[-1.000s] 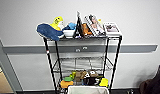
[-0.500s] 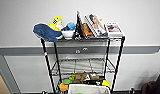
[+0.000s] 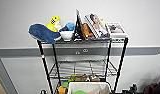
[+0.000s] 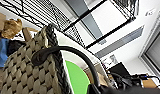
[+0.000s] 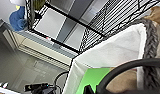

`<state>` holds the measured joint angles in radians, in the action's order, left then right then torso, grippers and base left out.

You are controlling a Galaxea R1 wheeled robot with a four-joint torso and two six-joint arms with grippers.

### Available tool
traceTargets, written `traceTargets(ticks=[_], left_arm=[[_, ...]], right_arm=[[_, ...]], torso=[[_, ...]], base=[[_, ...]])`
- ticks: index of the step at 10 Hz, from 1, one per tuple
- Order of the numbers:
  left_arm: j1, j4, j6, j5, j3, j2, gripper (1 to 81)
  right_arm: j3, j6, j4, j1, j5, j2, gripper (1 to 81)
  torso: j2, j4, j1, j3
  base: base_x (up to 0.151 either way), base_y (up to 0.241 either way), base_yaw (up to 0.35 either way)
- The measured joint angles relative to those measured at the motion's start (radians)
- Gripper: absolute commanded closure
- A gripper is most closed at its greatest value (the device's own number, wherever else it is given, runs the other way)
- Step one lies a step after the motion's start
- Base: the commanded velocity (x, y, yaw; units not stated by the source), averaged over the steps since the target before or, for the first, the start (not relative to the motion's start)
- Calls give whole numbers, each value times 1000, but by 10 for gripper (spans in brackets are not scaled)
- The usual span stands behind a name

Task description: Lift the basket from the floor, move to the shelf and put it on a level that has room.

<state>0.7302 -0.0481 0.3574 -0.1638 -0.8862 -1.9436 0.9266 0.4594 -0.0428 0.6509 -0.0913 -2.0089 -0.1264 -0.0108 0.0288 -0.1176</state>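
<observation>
The basket is up in front of the shelf.

The black shelf [image 3: 82, 50] stands against the wall. The basket [image 3: 89, 88] is at 6 o'clock, just below the bare second level [image 3: 81, 68]. A blue toy [image 3: 43, 32] lies on top at 10 o'clock. The grippers are nearly closed, on the basket's handles.

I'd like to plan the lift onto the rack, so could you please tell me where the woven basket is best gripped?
By the dark loop handles at the short ends of the woven basket, one hand from each side. They arch clear of the braided rim, whereas the walls look wide and soft-lined.
</observation>
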Motion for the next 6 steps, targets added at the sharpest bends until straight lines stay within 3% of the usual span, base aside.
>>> traceTargets(ticks=[6], left_arm=[[-51,0,7,0,63,48,811]], right_arm=[[-50,1,-17,-61,8,21,811]], torso=[[0,0,0,0]], base=[[112,0,0]])
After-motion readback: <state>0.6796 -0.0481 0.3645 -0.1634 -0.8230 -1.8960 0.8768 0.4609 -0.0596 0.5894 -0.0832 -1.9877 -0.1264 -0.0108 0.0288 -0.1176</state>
